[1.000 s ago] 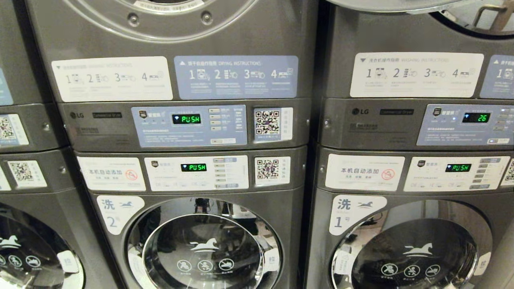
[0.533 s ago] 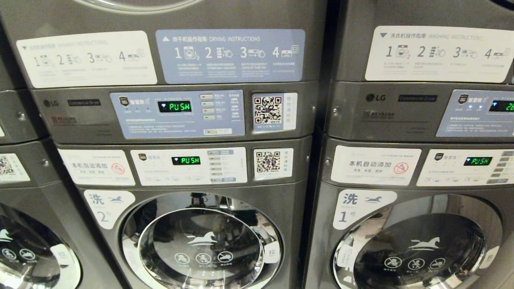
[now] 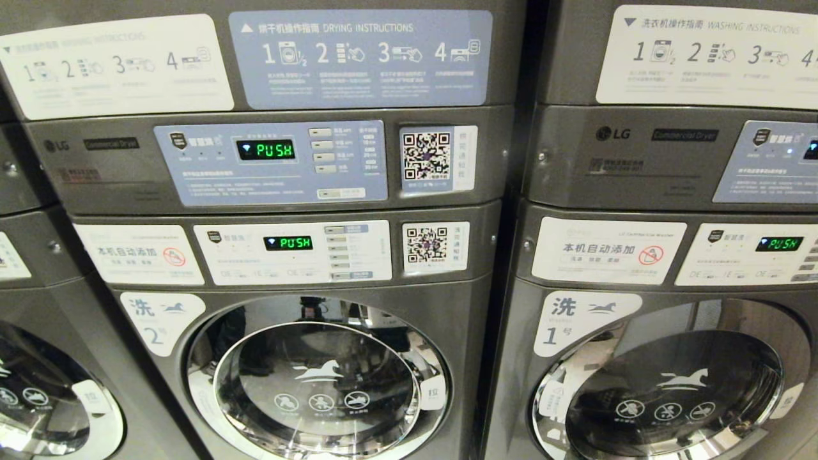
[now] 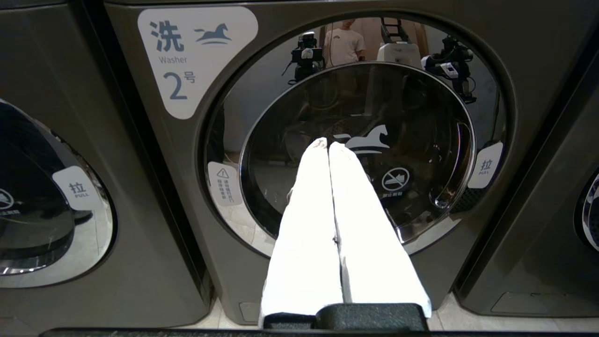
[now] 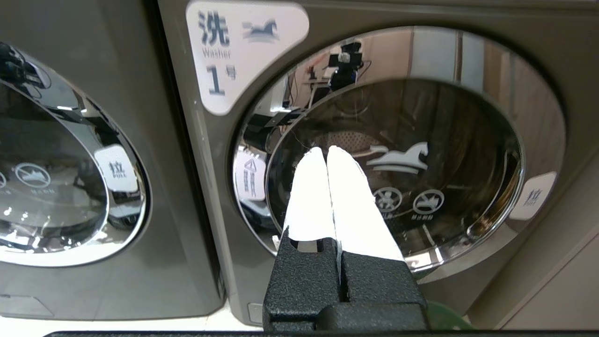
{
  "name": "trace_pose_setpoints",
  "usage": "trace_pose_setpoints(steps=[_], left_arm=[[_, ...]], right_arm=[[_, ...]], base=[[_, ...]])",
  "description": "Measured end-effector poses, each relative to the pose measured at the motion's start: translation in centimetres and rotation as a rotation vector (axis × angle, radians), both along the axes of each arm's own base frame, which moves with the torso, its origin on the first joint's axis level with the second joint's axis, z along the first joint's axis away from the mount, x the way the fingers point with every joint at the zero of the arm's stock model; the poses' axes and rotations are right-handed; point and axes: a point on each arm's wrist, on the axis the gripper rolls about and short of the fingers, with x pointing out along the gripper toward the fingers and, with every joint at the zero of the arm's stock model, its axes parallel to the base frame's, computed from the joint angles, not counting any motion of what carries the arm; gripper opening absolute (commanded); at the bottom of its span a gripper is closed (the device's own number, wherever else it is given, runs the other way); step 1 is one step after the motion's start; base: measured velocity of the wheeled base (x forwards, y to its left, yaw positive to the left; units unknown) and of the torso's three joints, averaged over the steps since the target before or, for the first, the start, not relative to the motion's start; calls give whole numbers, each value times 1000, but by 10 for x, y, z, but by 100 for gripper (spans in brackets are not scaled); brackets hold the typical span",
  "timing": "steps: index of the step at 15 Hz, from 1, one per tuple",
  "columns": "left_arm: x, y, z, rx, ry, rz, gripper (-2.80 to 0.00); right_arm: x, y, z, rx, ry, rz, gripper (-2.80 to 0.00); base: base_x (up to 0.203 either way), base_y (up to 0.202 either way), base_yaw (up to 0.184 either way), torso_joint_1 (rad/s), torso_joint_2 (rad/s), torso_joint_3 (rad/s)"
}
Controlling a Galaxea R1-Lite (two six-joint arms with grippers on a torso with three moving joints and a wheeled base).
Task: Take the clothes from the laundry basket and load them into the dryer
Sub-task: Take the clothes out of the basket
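Observation:
The dryer shows only as the upper machines' control panels (image 3: 268, 163), above the panels of the washers; its door is above the head view. Clothes are out of view. A sliver of green (image 5: 444, 323) lies low beside the right gripper; I cannot tell if it is the laundry basket. My left gripper (image 4: 328, 144) is shut and empty, its white fingers pointing at the closed door of washer 2 (image 4: 412, 117). My right gripper (image 5: 326, 150) is shut and empty too, facing the closed door of washer 1 (image 5: 444, 121). Neither arm appears in the head view.
Grey stacked machines fill the view: washer 2 (image 3: 316, 383) at centre, washer 1 (image 3: 671, 396) to the right, another door (image 3: 45, 409) at far left. A person and equipment are reflected in the glass (image 4: 344, 44). Pale floor (image 5: 117, 325) runs under the machines.
The whole head picture has slid upward and grown slightly, so the camera has dipped and come closer. The upper dryer doors have left the top edge. Nothing among the machines has moved.

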Motion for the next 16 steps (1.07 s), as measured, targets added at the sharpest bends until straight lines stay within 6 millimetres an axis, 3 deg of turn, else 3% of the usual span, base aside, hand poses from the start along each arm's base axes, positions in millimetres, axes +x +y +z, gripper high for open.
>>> trace_pose_setpoints(steps=[12, 16], left_arm=[[0, 0, 0, 3, 0, 0, -280], [0, 0, 0, 3, -1, 0, -280]], right_arm=[[0, 0, 0, 1, 0, -1, -280], [0, 0, 0, 2, 0, -2, -280]], base=[[0, 0, 0, -113, 469, 350], [0, 0, 0, 0, 49, 30]])
